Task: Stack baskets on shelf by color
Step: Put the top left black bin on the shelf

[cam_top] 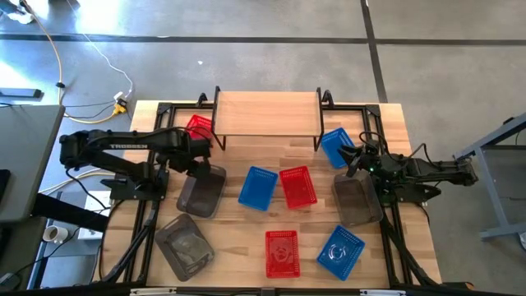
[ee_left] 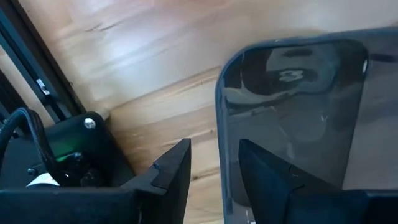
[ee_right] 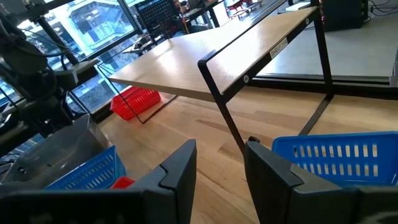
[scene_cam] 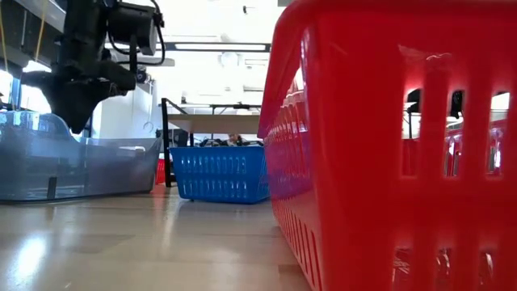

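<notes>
From above, the shelf (cam_top: 267,113) stands bare; baskets lie scattered on the worktop (cam_top: 394,119). The left gripper (ee_left: 214,171), fingers spread, straddles the grey basket (ee_left: 292,118) wall, likely to pinch it. The right gripper (ee_right: 219,163) hangs released near a blue basket (ee_right: 339,158).

Lab: concrete floor (cam_top: 271,20), loose cables (cam_top: 78,53).

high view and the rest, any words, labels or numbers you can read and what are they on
"TROSSEN": white letters on the left arm, seen in the high view.
A small white label on the shelf frame's crossbar in the right wrist view: too small to read.
Nothing readable on the baskets in any view.
</notes>
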Controlling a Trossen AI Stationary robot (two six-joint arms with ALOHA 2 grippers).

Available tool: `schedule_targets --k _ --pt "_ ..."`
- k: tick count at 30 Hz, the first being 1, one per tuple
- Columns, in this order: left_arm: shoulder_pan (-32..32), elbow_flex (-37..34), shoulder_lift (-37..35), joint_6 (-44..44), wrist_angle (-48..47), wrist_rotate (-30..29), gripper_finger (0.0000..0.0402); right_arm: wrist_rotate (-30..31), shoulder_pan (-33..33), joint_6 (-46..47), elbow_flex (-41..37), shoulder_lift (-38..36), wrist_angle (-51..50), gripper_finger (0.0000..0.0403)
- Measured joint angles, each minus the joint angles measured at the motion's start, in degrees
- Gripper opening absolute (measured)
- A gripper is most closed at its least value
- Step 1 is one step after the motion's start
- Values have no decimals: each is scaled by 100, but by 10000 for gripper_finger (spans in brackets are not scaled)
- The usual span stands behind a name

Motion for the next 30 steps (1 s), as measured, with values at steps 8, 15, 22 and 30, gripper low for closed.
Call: schedule_targets --k 8,15,22,30 --pt "-425 -213 312 -349 57 29 126 0 -1 -9 2 0 0 117" --pt "-704 -247 542 -546 80 -31 126 3 1 -114 0 0 0 117" --pt "-821 -247 828 -498 198 133 114 1 1 -162 0 0 0 117" --pt "-820 -247 937 -406 222 122 24 1 1 -162 2 0 0 117"
